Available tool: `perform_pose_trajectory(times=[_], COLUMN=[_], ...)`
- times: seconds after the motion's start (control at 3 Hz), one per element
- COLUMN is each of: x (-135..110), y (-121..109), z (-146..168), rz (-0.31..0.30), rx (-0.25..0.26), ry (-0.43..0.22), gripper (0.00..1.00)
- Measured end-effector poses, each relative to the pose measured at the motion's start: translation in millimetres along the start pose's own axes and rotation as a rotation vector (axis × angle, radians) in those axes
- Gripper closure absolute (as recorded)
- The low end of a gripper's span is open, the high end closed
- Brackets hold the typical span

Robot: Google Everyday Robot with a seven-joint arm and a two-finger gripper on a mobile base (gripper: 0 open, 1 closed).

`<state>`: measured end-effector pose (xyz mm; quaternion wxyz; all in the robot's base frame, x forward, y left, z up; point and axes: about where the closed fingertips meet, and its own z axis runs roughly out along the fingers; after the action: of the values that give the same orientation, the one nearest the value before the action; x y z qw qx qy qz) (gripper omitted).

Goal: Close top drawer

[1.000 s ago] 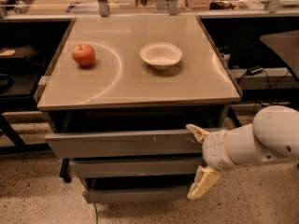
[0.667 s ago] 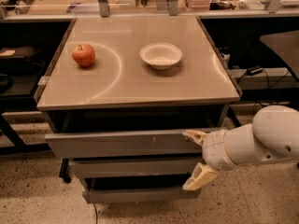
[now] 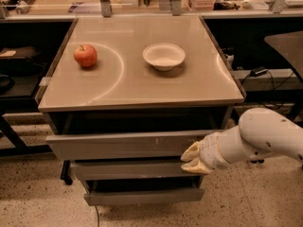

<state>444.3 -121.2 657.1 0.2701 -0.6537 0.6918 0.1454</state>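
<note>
Forearm first: your thick white robot arm (image 3: 267, 136) comes in from the right edge of the view and runs leftward, sloping a little downward, to a pale wrist; the cream two-finger gripper (image 3: 190, 158) sits at the right end of the wide, shallow grey metal top drawer (image 3: 123, 146), against the lower part of its flat front; whether it actually presses on the metal you cannot tell; its jaws are narrow, the two tips close together and gripping nothing. The drawer is directly under the beige cabinet top (image 3: 142, 86) and stands partly pulled out, a dark gap showing above its front; its long axis runs left to right across the view, and the front faces the camera, with small pale scratches right of centre. Two plainer grey drawer fronts (image 3: 132, 170) lie below it; a red apple (image 3: 85, 56) and a white bowl (image 3: 164, 56) rest on top, well apart.
</note>
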Motion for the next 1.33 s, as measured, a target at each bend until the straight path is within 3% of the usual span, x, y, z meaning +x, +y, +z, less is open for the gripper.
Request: perform_pose_trajectory(times=[0.33, 0.67, 1.33], x=[-7.6, -14.6, -14.7], y=[-39.7, -47.3, -47.3], z=[14.5, 16.6, 16.6], rz=[-0.03, -0.046, -0.046], rx=[0.005, 0.008, 0.008], ry=[0.026, 0.025, 0.025], gripper=[0.89, 0.89, 0.42])
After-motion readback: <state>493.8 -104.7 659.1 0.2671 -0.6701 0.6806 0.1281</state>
